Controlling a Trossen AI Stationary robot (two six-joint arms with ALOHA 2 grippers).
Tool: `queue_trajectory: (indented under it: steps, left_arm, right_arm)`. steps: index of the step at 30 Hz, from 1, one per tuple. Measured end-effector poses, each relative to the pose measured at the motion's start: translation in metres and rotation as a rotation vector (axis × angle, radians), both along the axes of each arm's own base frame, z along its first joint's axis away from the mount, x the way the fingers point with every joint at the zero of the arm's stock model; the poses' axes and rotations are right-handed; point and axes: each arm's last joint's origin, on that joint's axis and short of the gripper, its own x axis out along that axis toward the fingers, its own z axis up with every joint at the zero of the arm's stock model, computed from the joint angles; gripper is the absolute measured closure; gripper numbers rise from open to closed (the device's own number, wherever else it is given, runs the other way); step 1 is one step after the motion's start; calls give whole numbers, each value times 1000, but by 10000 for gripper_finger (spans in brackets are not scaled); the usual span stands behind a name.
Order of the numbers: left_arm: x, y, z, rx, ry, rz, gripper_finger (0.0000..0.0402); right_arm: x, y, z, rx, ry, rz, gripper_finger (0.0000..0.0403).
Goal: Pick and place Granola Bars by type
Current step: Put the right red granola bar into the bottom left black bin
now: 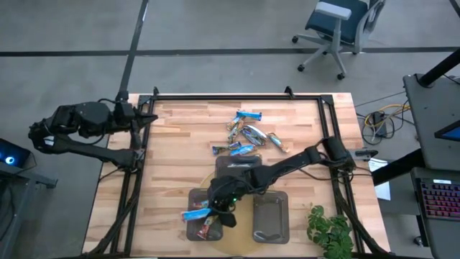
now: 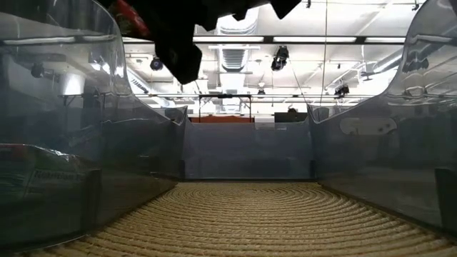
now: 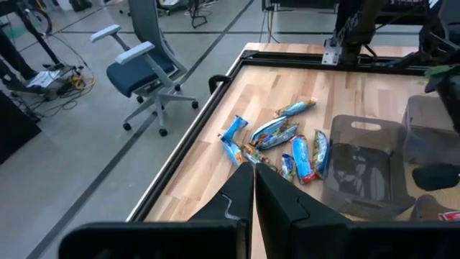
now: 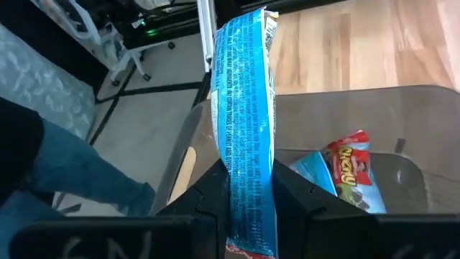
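While the left arm is waiting off the surface's far-left corner, its end effector [image 3: 253,188] is sitting fully closed with nothing between the fingers, pointing along the far edge. Moving rightward over the wooden surface [image 1: 172,151], a loose pile of bars [image 1: 248,135] is lying near the middle of the far half, mostly blue wrappers with a few tan ones among them; the left wrist view is showing the same pile [image 3: 280,144] close to a surface edge. Toward the near edge, three dark trays are sitting together: a left tray [image 1: 194,229], a middle tray [image 1: 238,169] just behind the other two, and a right tray [image 1: 270,216]. A red-and-blue bar [image 4: 345,173] is lying in the left tray. The right arm is reaching diagonally from the surface's right edge across the middle tray, and its end effector [image 1: 210,209] is hanging over the left tray. That right end effector is pinching a blue bar [image 4: 246,122] narrowly between its fingers [image 4: 208,191], the bar standing out lengthwise beyond the fingertips; from above, the same blue bar [image 1: 194,214] is showing over the tray's left rim. Past the right tray, a small green plant [image 1: 329,229] is sitting at the near-right corner of the surface.
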Motion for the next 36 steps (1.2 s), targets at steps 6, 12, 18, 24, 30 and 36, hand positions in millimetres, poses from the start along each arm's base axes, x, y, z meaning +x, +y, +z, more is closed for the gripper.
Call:
queue_trajectory:
  steps: [6, 12, 18, 24, 30, 36]
  left_arm:
    - [-3, 0, 1, -3, -11, 1, 402]
    - [-4, 0, 1, -6, -17, -4, 402]
    - [-4, 0, 1, -7, -17, -7, 402]
    - [-4, 0, 1, -7, -17, -7, 402]
    - [-4, 0, 1, -7, -17, -7, 402]
    - [-4, 0, 1, -7, -17, -7, 402]
  right_arm:
    - [-10, 0, 3, -29, 96, 7, 337]
    - [-18, 3, 3, -48, 153, 19, 337]
    - [-18, 2, 3, -48, 150, 10, 337]
    - [-17, 0, 3, -73, 144, -41, 337]
    - [-16, 0, 2, -60, 156, -82, 337]
    - [-16, -1, 2, -61, 156, -84, 337]
